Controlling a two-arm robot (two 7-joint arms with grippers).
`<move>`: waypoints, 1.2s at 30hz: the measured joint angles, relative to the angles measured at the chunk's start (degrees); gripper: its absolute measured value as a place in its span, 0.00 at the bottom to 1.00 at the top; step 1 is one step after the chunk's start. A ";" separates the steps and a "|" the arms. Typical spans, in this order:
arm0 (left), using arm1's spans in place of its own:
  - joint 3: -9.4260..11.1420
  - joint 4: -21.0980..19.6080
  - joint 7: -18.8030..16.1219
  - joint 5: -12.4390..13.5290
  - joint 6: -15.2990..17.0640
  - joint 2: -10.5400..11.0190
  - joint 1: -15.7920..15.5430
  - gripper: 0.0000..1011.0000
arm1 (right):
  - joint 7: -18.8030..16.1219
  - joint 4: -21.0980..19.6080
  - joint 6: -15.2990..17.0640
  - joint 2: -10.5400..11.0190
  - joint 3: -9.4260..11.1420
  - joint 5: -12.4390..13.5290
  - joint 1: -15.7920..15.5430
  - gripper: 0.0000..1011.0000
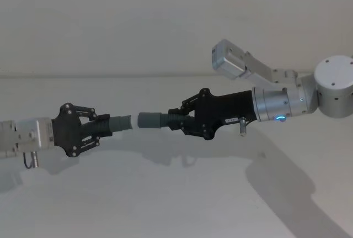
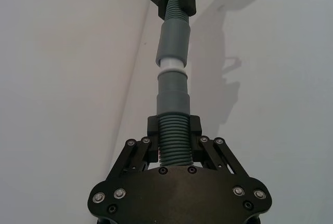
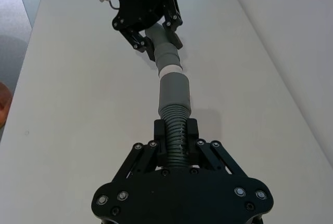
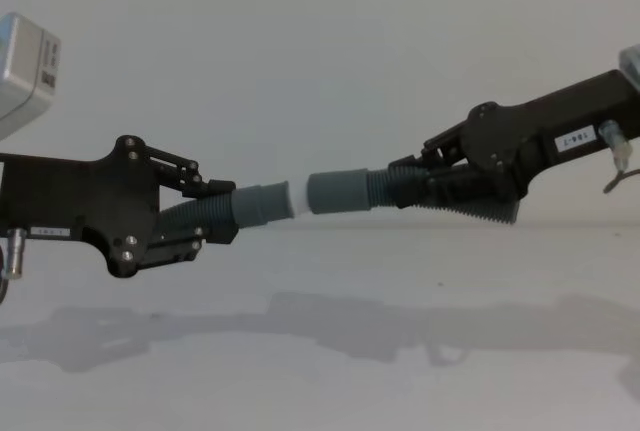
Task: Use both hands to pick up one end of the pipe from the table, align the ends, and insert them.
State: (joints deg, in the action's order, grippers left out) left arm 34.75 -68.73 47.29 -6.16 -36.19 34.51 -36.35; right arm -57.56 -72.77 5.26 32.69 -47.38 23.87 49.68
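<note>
- The pipe (image 4: 200, 214) is held up off the table (image 1: 165, 205), its two ends lying along one left-to-right line.
- The left gripper (image 1: 102, 128) is clamped on the corrugated part just behind the white-tipped cuff (image 4: 262, 202), which points right.
- The right gripper (image 1: 177, 119) is clamped on the corrugations behind the plain sleeve (image 4: 337, 192), which points left and tilts slightly down.
- In the head, chest and wrist views the tip and the sleeve mouth seem to meet.
- Bare table lies below and nearer; its far edge meets the wall (image 1: 138, 17).
</note>
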 joint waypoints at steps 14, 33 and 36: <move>0.00 0.00 0.00 0.00 0.00 0.00 0.00 0.30 | 0.34 -0.36 -0.34 -0.19 0.05 0.24 -0.10 0.21; 0.00 0.00 0.00 0.00 0.00 0.00 0.00 0.30 | 0.53 -0.49 -0.50 -0.25 0.12 0.35 -0.16 0.21; 0.00 0.01 0.00 0.00 0.00 0.00 0.00 0.30 | 0.54 -0.50 -0.51 -0.26 0.12 0.35 -0.16 0.21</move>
State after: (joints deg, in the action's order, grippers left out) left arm 34.75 -68.72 47.29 -6.16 -36.19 34.51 -36.35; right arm -57.02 -73.27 4.75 32.43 -47.26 24.22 49.51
